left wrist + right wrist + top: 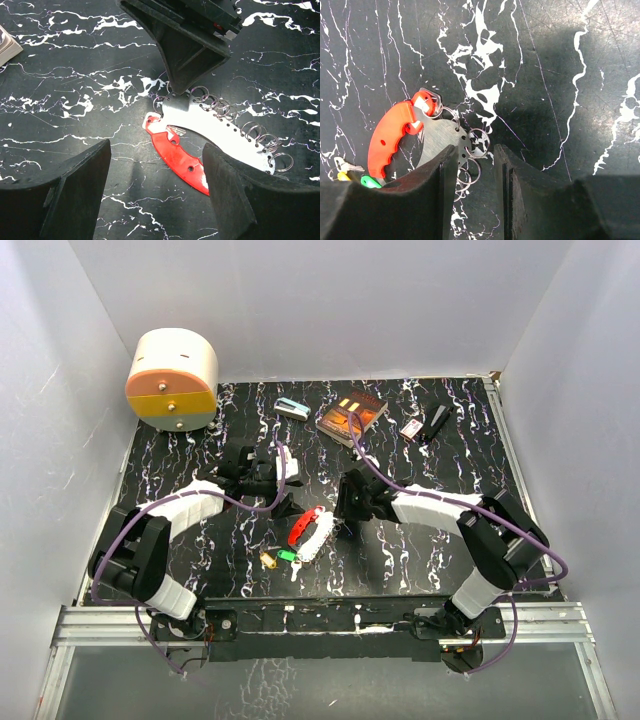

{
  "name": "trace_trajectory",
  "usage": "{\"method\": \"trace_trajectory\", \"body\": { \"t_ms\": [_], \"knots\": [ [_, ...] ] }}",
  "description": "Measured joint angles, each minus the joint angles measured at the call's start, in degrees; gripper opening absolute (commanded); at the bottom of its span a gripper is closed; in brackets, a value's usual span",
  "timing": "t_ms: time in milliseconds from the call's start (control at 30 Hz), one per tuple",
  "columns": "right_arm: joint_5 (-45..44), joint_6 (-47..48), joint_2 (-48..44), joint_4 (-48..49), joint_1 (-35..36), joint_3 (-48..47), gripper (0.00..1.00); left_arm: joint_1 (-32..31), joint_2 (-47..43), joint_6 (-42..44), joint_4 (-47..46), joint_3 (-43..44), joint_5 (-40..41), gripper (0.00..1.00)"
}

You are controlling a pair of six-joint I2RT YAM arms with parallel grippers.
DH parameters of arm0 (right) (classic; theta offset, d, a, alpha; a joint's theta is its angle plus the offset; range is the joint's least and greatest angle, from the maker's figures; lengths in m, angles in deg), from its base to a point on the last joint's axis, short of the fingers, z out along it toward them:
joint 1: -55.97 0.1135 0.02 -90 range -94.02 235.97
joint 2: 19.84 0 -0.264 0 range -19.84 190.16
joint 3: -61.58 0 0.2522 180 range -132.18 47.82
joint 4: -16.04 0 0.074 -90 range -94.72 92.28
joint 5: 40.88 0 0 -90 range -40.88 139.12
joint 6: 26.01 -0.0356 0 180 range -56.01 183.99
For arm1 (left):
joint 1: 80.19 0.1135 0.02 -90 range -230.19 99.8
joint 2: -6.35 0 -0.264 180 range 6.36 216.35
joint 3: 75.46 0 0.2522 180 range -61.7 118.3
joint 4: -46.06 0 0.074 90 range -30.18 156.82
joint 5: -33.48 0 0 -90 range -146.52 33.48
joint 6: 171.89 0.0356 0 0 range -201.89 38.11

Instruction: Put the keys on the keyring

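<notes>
The keyring (311, 528) lies mid-table: a red handle (182, 161) hinged to a pale metal plate (225, 131) with several wire rings (480, 142) along one edge. The keys (279, 558), one yellow-headed (342, 176) and one green-headed (370, 181), lie loose just left of the handle's near end. My right gripper (476, 152) is down at the plate's far end. Its jaws stand partly open astride the rings, and one finger (190, 55) touches the plate's edge. My left gripper (157, 150) hovers wide open just left of the red handle, holding nothing.
At the back stand a round beige container with an orange front (172, 380), a teal-and-white box (291, 408), a book (352, 414), a red-and-white box (411, 429) and a black object (436, 422). White walls close in three sides.
</notes>
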State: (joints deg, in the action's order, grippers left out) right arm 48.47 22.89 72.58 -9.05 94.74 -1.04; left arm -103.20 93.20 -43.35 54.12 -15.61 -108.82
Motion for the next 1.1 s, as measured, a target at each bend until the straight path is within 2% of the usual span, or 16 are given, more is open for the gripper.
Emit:
{"method": "trace_trajectory", "body": {
  "t_ms": [367, 600, 767, 900, 1100],
  "knots": [
    [0.9, -1.5, 0.0, 1.5, -0.6, 1.7, 0.35, 0.0, 0.0, -0.1, -0.3, -0.1, 0.0, 0.85],
    [1.9, -2.4, 0.8, 2.9, -0.7, 1.9, 0.22, 0.0, 0.0, -0.2, -0.3, -0.1, 0.0, 0.90],
    [2.1, -2.4, 1.0, 3.0, -1.2, 1.9, 0.09, 0.0, 0.0, -0.2, -0.6, -0.1, 0.0, 0.91],
    [1.9, -1.5, 1.0, 3.6, -1.4, 2.0, 0.08, 0.0, 0.0, -0.2, -0.7, -0.1, 0.0, 0.91],
    [2.2, 4.9, -2.0, 10.3, -1.4, 6.9, 0.08, 0.0, 0.0, -1.7, -1.0, 0.1, -0.2, 0.92]
  ]
}}
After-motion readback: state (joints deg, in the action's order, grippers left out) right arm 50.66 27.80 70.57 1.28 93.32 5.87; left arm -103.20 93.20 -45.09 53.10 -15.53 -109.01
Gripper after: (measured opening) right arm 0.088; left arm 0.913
